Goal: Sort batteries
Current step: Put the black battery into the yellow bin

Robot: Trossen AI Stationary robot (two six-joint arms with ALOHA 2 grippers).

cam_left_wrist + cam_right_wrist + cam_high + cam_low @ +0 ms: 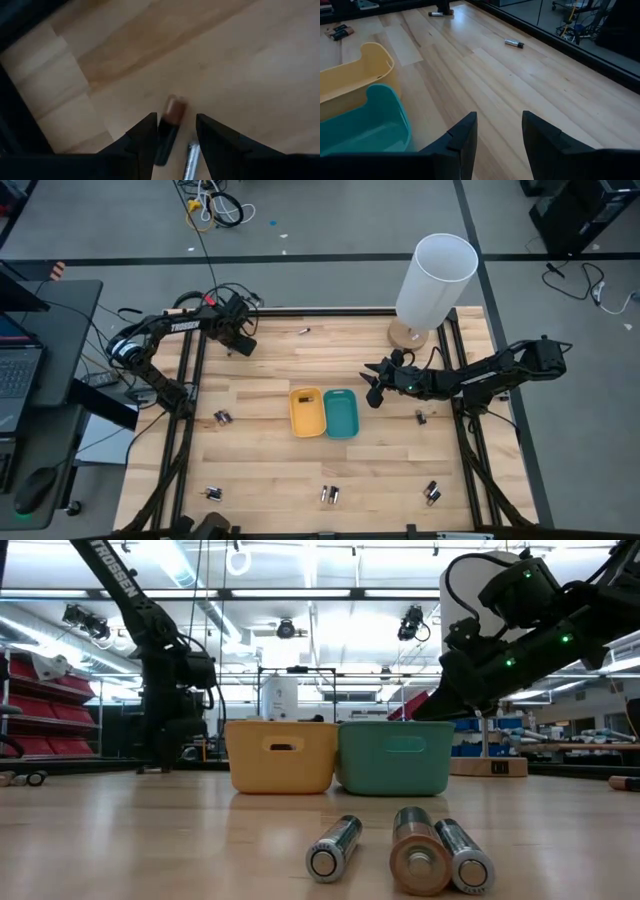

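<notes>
Batteries lie scattered over your tabletop: small clusters along the near edge, one pair by the left edge, one by the right edge, and a single cell close to the far edge. Your left gripper is reached down to the wood near the far left corner, arm bent sharply at the elbow, fingers spread with two cells lying on the wood in the gap between them; nothing is clamped. Your right arm stretches in from the right edge, and the right gripper hangs just beside the teal tray, on its far right side, fingers parted and empty. The yellow tray sits touching the teal one at the tabletop's middle.
</notes>
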